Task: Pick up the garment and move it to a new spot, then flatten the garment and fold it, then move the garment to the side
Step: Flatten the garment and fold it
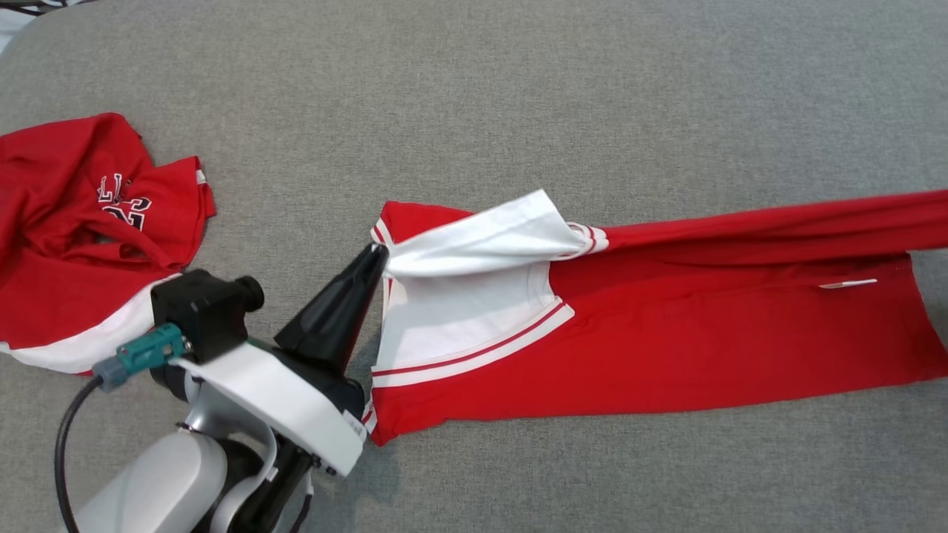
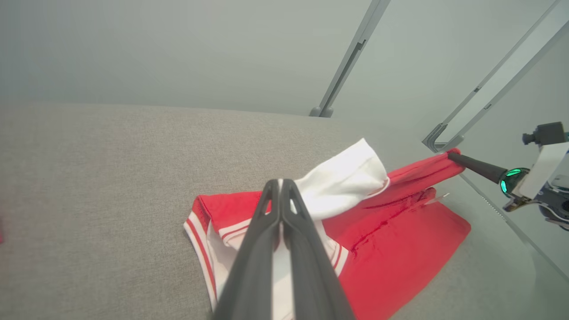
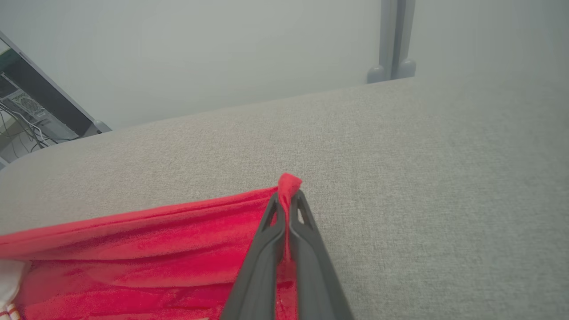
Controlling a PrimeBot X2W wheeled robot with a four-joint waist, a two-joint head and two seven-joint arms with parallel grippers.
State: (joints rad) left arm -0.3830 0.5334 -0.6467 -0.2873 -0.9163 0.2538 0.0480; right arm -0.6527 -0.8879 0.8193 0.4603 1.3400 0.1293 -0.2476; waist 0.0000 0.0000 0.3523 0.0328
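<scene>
Grey fabric surface is carrying the red-and-white garment, left claw is pinching its white sleeve edge, right claw is clamping tight on the red hem.

- The left gripper has two long matt black fingers, which together form a narrow cone.
- From the left wrist view, each finger is dark grey with a slim triangular opening near its tip.
- A flat white cover plate has a small grey label at one corner.
- A black boxy camera carries a short round knob.
- A teal connector joins a grey plug and a black cable.
- The forearm is pale grey and rounded.
- The right gripper has the same slim dark fingers, a glowing green ring and a white housing.
</scene>
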